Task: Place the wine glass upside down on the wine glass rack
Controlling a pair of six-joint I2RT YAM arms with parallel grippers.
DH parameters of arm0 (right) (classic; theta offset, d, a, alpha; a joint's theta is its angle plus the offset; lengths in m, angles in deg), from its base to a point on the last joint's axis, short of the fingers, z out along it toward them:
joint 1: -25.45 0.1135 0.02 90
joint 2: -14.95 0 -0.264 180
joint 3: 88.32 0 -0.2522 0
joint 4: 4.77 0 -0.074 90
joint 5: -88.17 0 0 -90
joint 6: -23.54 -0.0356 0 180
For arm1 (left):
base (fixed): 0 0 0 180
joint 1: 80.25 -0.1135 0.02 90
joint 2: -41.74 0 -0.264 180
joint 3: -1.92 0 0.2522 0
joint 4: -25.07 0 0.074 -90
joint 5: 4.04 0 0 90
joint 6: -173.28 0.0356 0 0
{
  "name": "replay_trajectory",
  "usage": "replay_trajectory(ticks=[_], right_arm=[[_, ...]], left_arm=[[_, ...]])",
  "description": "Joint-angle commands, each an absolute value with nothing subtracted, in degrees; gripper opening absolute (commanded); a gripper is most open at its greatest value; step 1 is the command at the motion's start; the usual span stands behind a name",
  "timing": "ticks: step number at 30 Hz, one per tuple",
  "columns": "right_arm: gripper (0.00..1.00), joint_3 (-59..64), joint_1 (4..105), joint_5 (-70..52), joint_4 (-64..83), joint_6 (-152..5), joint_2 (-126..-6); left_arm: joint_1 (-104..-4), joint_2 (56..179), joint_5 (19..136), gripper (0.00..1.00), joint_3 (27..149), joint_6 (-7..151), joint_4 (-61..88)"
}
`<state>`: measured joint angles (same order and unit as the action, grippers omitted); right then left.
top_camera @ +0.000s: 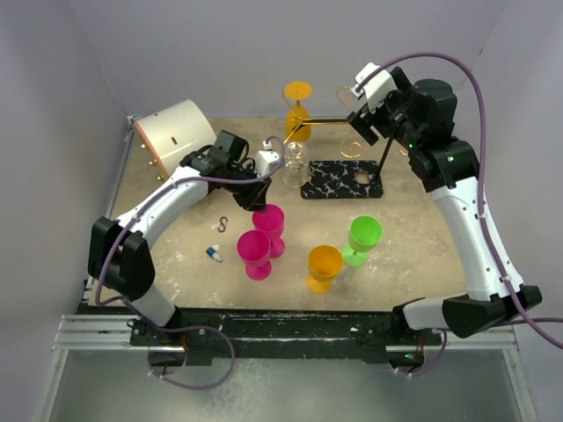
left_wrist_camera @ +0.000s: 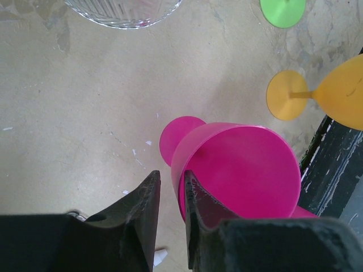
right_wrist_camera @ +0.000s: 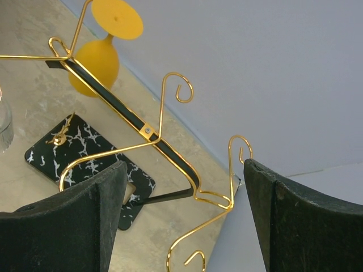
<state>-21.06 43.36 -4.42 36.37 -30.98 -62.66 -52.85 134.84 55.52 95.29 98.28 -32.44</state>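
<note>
**Grippers check: L at magenta glass, R at rack**

L gripper (left_wrist_camera: 172, 177) is sitting narrow, jaws nearly together, straddling the rim of the magenta wine glass (left_wrist_camera: 241, 170). One finger (left_wrist_camera: 142, 218) is lying outside the bowl, the other inside it. Whether they are actually pinching the wall, I cannot tell from my wrist cam. Glass is standing upright, mouth up, on the table (top_camera: 189, 251), not on the rack.

R gripper (right_wrist_camera: 186, 164) is hanging wide open, up by the wine glass rack (top_camera: 330, 183). Gold wire arms are showing btwn my fingers in the wrist view; no grip on them. Rack's black marbled base is resting toward the table's far side, right of the glass & apart from it.

Also noting:
- second magenta glass (top_camera: 254, 253) is standing just beside the first, near side
- orange glass (top_camera: 324, 266) & green glass (top_camera: 363, 236) are standing near centre
- clear glass (top_camera: 295, 163) is hanging foot-up just left of the rack base
- hung orange glass (top_camera: 298, 110) is hanging foot-up at the rack's far-left arm
- white cylinder (top_camera: 176, 132) is lying far left
</note>
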Motion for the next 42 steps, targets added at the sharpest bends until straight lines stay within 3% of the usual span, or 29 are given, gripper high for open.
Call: replay_trajectory(ticks=[1,12,21,32,38,42], right_arm=[[0.85,-21.0,42.1,-6.2,35.0,-31.8,-60.8],[0.86,-19.3,39.1,-9.2,35.7,-33.5,-58.3],[0.89,-17.7,36.5,-9.1,37.7,-33.4,-56.2],[0.91,-18.2,32.0,-27.2,39.1,-43.1,-51.7],[0.81,-20.2,31.9,-33.2,36.5,-54.7,-56.7],[0.78,-22.2,32.0,-41.2,31.5,-63.0,-60.2]], left_arm=[[-52.7,133.5,55.3,0.24,97.0,99.8,-30.5],[-53.6,128.1,63.4,0.00,97.1,97.5,-27.5],[-65.2,120.5,58.3,0.00,98.2,92.7,-25.8],[-71.2,109.5,63.0,0.00,106.9,93.8,-30.2],[-71.6,110.9,65.9,0.00,119.9,89.7,-26.5],[-71.5,114.0,61.8,0.00,125.0,83.0,-19.5]])
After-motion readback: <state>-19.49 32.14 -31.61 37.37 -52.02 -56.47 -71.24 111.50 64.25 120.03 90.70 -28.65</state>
